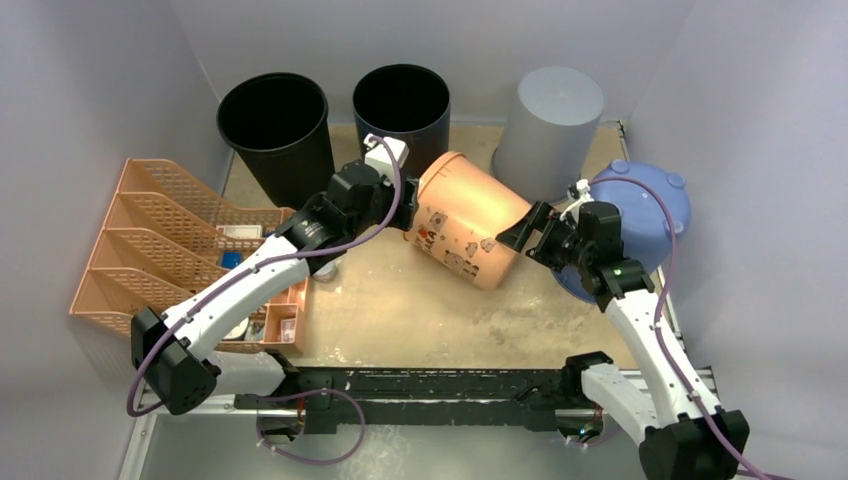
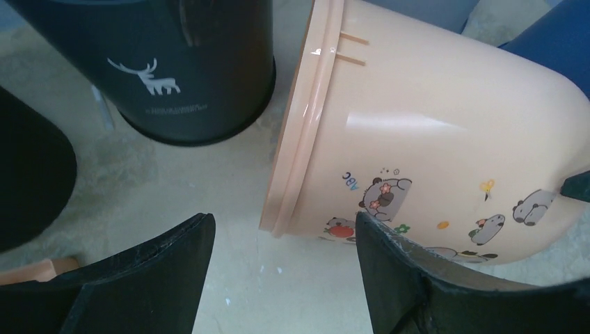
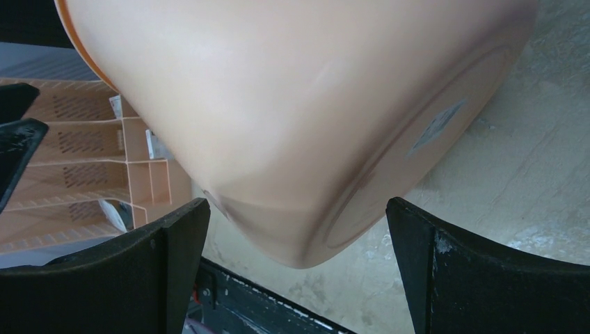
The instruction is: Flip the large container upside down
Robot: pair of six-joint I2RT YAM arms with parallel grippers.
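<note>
The large peach bucket (image 1: 465,220) with cartoon stickers lies tilted on its side at the table's middle, its rim to the back left and its base to the front right. My left gripper (image 1: 400,205) is open at the rim. In the left wrist view the rim's lower end (image 2: 278,216) shows between the open jaws, and the right finger (image 2: 396,271) overlaps the bucket wall (image 2: 445,139). My right gripper (image 1: 525,232) is open at the base. In the right wrist view the bucket's rounded base (image 3: 299,104) fills the space between and above the wide-open fingers (image 3: 167,257).
Two black bins (image 1: 275,125) (image 1: 402,100) and an upturned grey container (image 1: 550,115) stand along the back. A blue tub (image 1: 645,215) sits at the right behind my right arm. An orange file rack (image 1: 170,240) stands at the left. The deer-marked black bin (image 2: 188,69) is close to the bucket's rim.
</note>
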